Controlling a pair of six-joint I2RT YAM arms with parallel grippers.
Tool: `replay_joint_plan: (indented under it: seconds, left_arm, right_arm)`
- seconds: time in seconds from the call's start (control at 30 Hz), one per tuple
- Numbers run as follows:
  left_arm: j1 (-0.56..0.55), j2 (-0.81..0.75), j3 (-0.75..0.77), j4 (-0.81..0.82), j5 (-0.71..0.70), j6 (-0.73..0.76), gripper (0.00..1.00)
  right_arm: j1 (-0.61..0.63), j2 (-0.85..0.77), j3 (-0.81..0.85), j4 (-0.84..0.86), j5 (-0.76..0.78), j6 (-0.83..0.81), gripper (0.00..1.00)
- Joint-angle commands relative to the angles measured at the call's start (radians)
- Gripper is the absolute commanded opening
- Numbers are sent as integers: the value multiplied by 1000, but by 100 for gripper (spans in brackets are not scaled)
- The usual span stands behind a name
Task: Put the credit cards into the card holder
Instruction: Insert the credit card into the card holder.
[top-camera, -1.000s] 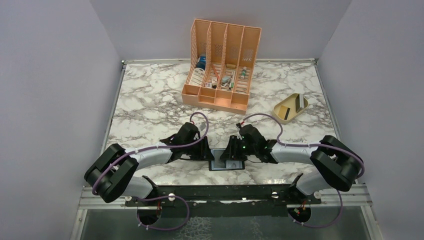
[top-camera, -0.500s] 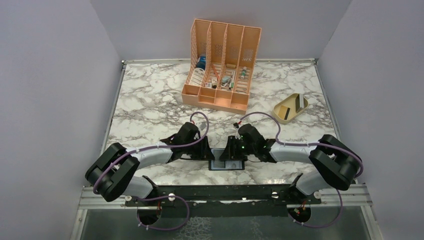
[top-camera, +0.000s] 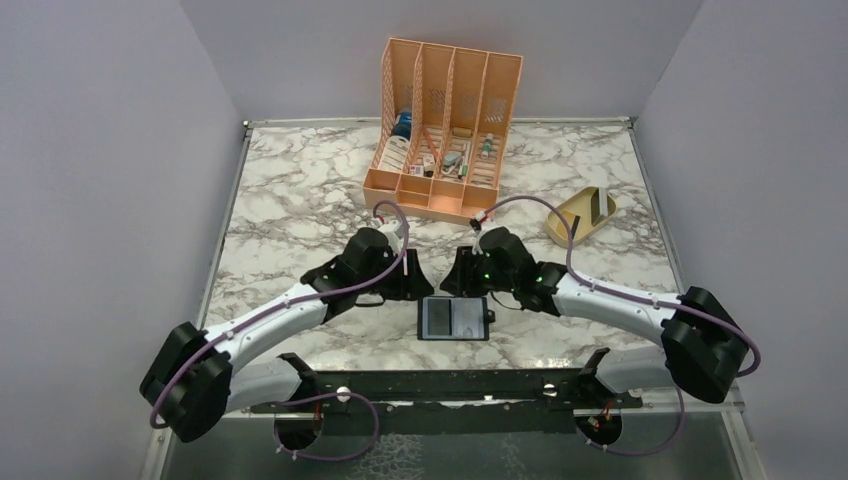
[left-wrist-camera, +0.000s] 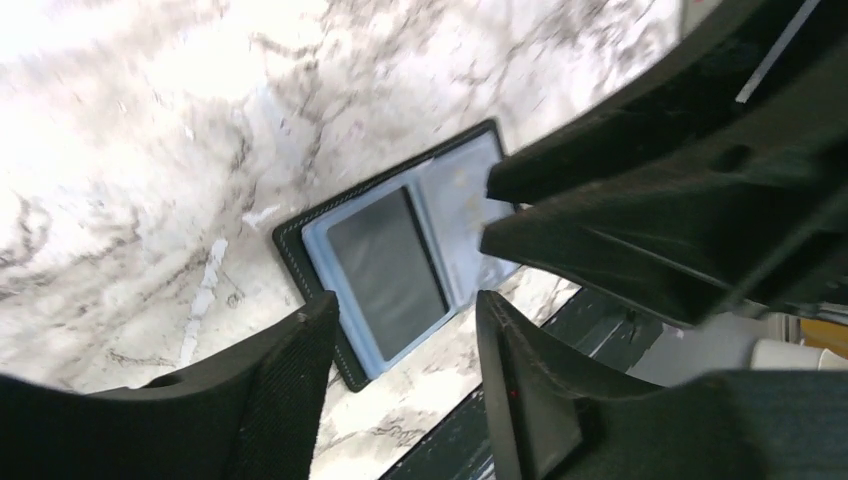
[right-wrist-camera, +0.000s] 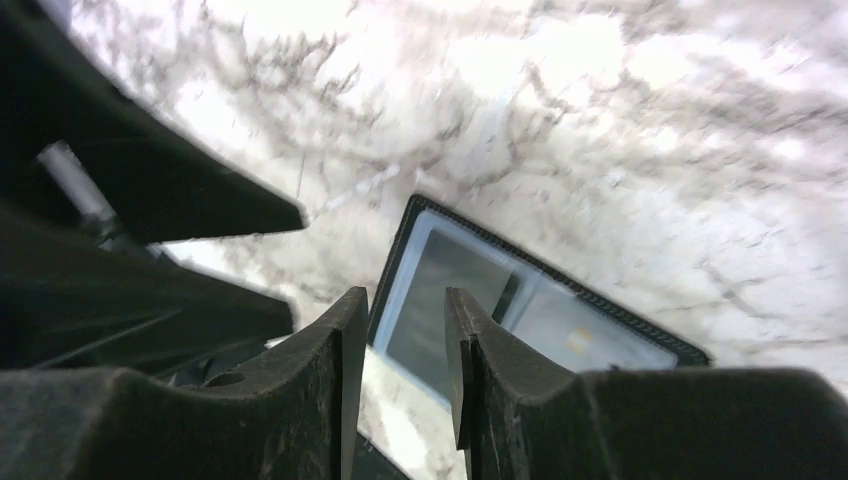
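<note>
The card holder (top-camera: 455, 318) lies open and flat on the marble near the front edge. Its left pocket holds a dark credit card (left-wrist-camera: 385, 270). A pale card with a yellowish mark (right-wrist-camera: 585, 335) sits in the right pocket. My left gripper (top-camera: 420, 290) hovers just above and behind the holder's left end, open with nothing between its fingers (left-wrist-camera: 405, 340). The right gripper (top-camera: 448, 288) hangs close beside it over the holder's back edge, its jaws a narrow gap apart and empty (right-wrist-camera: 405, 330). Another dark credit card (top-camera: 600, 205) stands in the beige dish.
A tall orange slotted organizer (top-camera: 445, 130) with small items stands at the back centre. The beige oval dish (top-camera: 560, 225) sits at the right, partly crossed by the right arm's cable. A black rail (top-camera: 440, 385) runs just in front of the holder. Grey walls close in both sides.
Both grippers have lifted and drawn back from the card holder, which now lies uncovered. The left gripper's jaws have spread wider.
</note>
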Motion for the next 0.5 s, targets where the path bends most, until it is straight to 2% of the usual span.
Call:
replay_joint_plan:
  seconds: [0.0,0.13,0.2,0.33,0.47]
  left_arm:
    - [0,-105,87,-138,-83,91,59]
    - [0,-150,147,-230,-84,137,80]
    - [0,-157,179,-279,-89,171,98]
    - [0,-172,222,-346,-99,247,99]
    - [0,-193,236,-379,-78,313,99]
  right_arm:
    - [-14,-10,110,-174,217,-120,35]
    - [-72,-1,223,-274,348,-224,36]
    - [-117,8,268,-291,395,-283,36]
    - [-240,80,378,-355,466,-386,37]
    - [-314,166,486,-391,617,-491,38]
